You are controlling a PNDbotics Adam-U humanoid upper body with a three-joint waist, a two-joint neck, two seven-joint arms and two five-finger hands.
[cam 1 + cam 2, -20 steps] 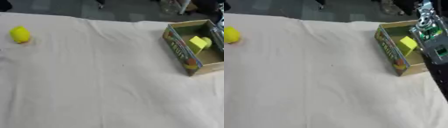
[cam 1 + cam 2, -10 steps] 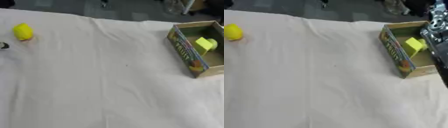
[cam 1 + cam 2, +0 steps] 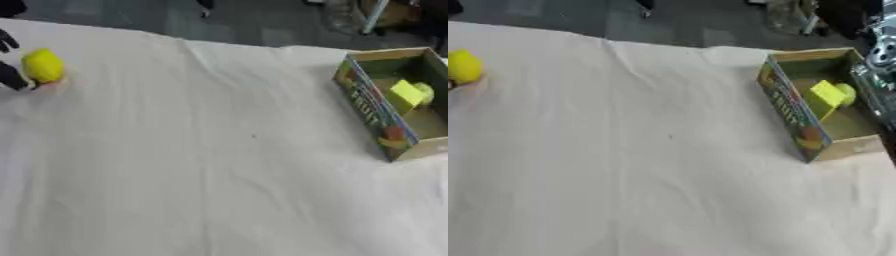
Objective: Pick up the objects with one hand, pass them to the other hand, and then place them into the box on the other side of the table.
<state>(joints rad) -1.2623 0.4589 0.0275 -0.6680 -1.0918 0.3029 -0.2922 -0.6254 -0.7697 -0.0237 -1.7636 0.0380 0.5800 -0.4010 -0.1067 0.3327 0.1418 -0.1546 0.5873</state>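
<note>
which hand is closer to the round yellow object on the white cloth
Left. The left hand shows at the left edge right beside the round yellow object, its dark fingers almost touching it. The right arm shows, far across the table behind the cardboard box; its hand is out of view.

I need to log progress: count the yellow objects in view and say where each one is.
3. A round yellow object lies on the cloth at far left, by the left hand's fingers. A yellow block and a rounder yellow-green piece are in the box; more may be hidden.
</note>
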